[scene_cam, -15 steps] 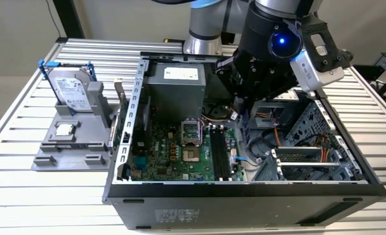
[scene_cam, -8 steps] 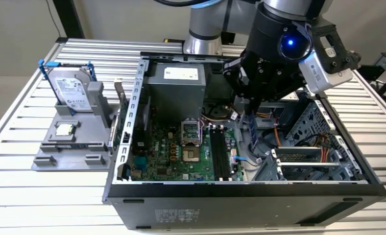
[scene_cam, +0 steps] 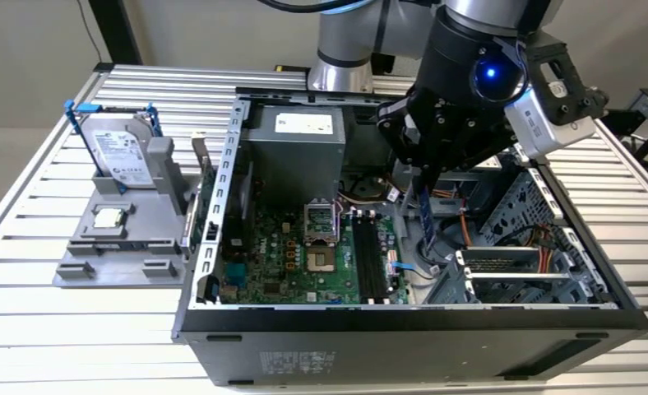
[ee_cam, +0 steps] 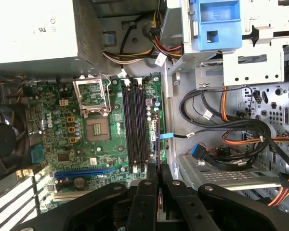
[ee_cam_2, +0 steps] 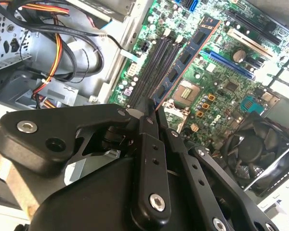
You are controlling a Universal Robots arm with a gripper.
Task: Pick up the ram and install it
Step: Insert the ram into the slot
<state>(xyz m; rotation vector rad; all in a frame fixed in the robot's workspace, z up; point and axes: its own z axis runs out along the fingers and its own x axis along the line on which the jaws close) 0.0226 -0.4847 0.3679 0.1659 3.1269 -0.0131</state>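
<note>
My gripper [scene_cam: 421, 183] is shut on the ram [scene_cam: 428, 218], a thin dark blue stick hanging down from the fingers inside the open computer case [scene_cam: 412, 317]. In the second wrist view the ram [ee_cam_2: 185, 57] reaches out from the fingers [ee_cam_2: 151, 120] over the motherboard, showing black chips and an orange-gold edge. The black memory slots [scene_cam: 373, 255] lie below it and slightly toward the exterior view's left, and they hold nothing. In the first wrist view the gripper [ee_cam: 159, 175] sits just off the end of the slots [ee_cam: 135, 127]. The ram hangs above the board, apart from the slots.
A silver hard drive with blue rails [scene_cam: 121, 152] and a small square processor chip [scene_cam: 108, 217] rest on a grey fixture [scene_cam: 116, 255] outside the case. Inside are the open processor socket [ee_cam: 92, 91], the power supply [scene_cam: 297, 148], loose cables [ee_cam: 231, 130], a fan [ee_cam_2: 253, 149] and a drive cage [scene_cam: 521, 271].
</note>
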